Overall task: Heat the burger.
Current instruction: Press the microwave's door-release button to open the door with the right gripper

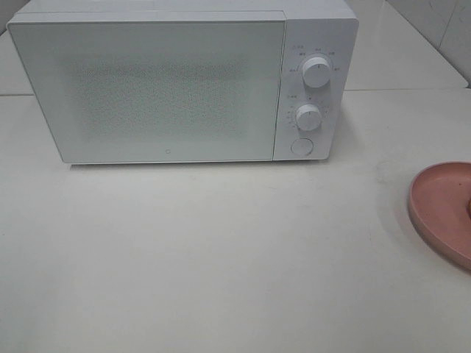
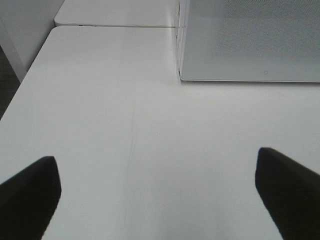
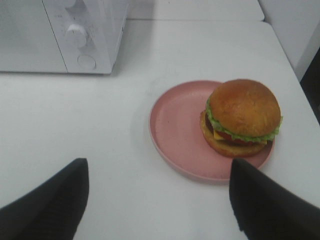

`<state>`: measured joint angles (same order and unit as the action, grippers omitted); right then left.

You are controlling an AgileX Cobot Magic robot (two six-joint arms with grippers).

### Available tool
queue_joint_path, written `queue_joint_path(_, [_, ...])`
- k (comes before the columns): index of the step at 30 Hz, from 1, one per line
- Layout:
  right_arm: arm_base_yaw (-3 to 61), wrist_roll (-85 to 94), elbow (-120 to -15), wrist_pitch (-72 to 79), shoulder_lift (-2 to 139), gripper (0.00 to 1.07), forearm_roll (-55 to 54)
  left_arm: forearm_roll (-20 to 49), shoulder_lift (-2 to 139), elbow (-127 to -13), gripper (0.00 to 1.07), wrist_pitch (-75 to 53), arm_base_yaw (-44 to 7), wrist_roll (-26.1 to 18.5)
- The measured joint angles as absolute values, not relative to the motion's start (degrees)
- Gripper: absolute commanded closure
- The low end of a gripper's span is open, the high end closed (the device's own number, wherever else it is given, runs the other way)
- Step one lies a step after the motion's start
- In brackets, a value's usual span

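Faint print around microwave [image 1: 169, 88] dials [image 1: 316, 71], too small to read

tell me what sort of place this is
Probably a kitchen-style test bench rather than a real kitchen: a white microwave, door shut, stands on a plain white table, with a burger on a pink plate nearby.

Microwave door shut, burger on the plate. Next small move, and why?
Probably open the microwave first: send the right gripper to the round button under the knobs. Its door is closed, the burger sits outside on the pink plate, and that gripper is open, holding nothing.
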<state>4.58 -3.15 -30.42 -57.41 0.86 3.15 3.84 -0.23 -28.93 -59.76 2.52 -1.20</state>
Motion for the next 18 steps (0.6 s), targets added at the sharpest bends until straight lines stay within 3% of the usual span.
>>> queue_joint_path(18, [4.6, -4.3, -30.8, -40.0, 16.3, 0.35, 3.0, 3.8, -0.2, -28.9, 0.04, -59.8, 2.5, -1.2])
